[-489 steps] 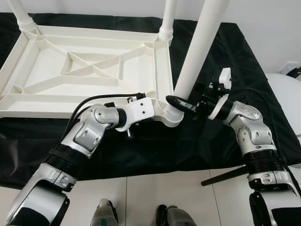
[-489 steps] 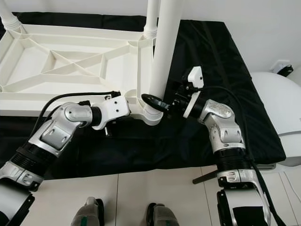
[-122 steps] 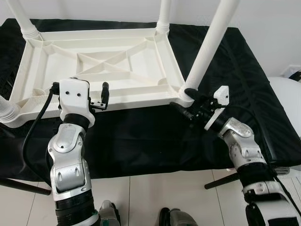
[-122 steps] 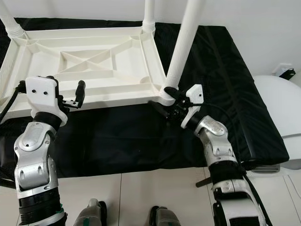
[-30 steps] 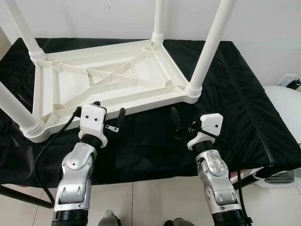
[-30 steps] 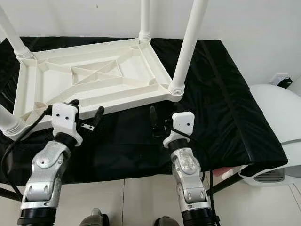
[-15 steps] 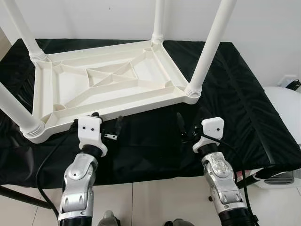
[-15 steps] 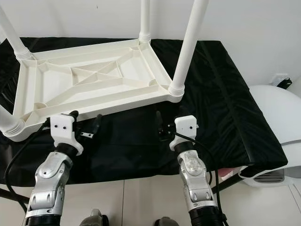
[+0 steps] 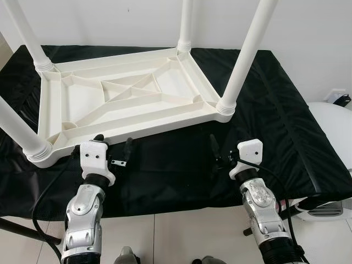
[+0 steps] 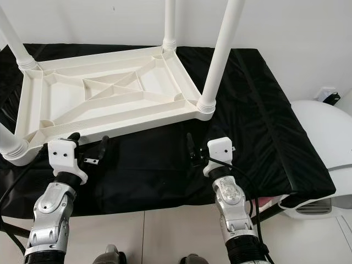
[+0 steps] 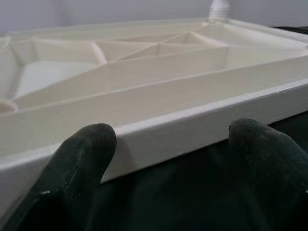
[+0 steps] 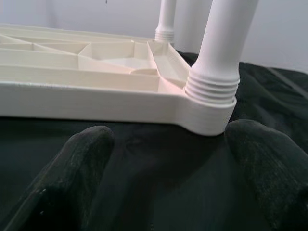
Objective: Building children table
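Note:
A white plastic children's table [image 9: 137,124] lies upside down on a black cloth [image 9: 275,110], ribbed underside facing up. Its legs stand upright in the corner sockets, among them the near right leg [image 9: 242,60] and the near left leg [image 9: 16,126]. My left gripper [image 9: 114,144] hovers open just short of the table's near rim, and the left wrist view shows that rim [image 11: 192,120] between its fingers [image 11: 82,163], apart from them. My right gripper [image 9: 220,154] is open over the cloth, facing the near right leg's threaded socket [image 12: 209,103]. Neither holds anything.
The cloth-covered surface ends just before my arms, with tiled floor [image 9: 181,236] below. A white rounded object [image 9: 330,126] sits at the right, beside a wall socket [image 9: 336,96]. A dark bar [image 9: 22,231] crosses the lower left. A white wall stands behind the table.
Both arms have drawn back toward me from the table's near edge, the left gripper drifting left and the right gripper right. Seconds earlier the right gripper was at the near right leg's base.

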### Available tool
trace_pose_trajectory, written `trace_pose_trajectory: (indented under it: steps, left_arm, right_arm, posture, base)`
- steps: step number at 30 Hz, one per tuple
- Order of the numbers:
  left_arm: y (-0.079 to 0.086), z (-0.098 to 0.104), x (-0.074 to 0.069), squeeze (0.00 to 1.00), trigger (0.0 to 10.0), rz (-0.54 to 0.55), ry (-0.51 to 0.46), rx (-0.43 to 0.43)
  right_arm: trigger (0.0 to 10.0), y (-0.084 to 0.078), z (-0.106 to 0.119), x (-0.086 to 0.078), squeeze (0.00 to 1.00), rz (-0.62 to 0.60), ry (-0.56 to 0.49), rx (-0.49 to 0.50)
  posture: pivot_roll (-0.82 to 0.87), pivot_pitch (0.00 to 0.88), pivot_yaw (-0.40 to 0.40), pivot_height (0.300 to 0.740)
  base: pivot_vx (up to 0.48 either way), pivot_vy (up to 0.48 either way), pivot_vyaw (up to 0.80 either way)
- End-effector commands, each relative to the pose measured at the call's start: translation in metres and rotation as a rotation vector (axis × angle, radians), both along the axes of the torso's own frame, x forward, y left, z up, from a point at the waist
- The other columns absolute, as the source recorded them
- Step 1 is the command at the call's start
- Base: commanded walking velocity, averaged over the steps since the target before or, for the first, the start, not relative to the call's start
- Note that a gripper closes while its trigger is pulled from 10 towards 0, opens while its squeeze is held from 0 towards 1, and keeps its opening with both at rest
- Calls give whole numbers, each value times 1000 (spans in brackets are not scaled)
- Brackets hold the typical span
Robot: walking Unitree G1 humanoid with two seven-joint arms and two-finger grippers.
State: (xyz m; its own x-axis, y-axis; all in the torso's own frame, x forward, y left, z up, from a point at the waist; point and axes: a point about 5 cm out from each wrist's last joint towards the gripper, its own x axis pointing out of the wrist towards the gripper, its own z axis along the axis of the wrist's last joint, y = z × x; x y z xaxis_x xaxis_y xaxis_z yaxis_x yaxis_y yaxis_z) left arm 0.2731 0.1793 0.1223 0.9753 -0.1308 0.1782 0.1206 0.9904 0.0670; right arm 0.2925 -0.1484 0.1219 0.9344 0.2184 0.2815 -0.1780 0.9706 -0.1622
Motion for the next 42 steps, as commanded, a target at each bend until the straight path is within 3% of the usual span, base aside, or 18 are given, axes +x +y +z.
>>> trace_pose_trajectory:
  steps: [1, 8, 11, 14, 20, 30, 42]
  left_arm:
    - [5, -6, -1, 0, 10000, 161, 5, -41]
    - [-1, -4, -1, 0, 10000, 167, -4, -63]
    - [-8, 2, -4, 0, 10000, 174, 16, -133]
    - [-11, 1, -5, 0, 10000, 164, 44, -161]
    - [-13, 6, -10, 0, 10000, 158, 50, -151]
    - [-7, 13, -16, 0, 10000, 186, 62, -161]
    - [-16, 12, -13, 0, 10000, 128, 109, -106]
  right_arm:
    - [10000, -1, -3, 0, 0, -3, 2, 10]
    - [10000, 8, 0, -2, 0, -5, 2, 67]
    - [10000, 20, 4, -6, 0, -12, 27, 87]
    - [10000, 22, 4, -6, 0, -12, 64, 90]
    - [10000, 17, 13, -4, 0, -15, 88, 110]
    - [10000, 7, 19, -11, 0, -32, 41, 59]
    - [10000, 5, 20, -9, 0, -47, 48, 49]
  posture:
    - [81, 95, -32, 740]
    - [80, 104, -40, 740]
    - [81, 118, -51, 740]
    - [82, 120, -55, 740]
    - [85, 121, -58, 740]
    - [82, 115, -57, 740]
    - [81, 106, -44, 740]
  base:
    - [0, 0, 0]
    - [0, 0, 0]
    - [0, 0, 0]
    - [0, 0, 0]
    - [0, 0, 0]
    - [0, 0, 0]
    - [0, 0, 0]
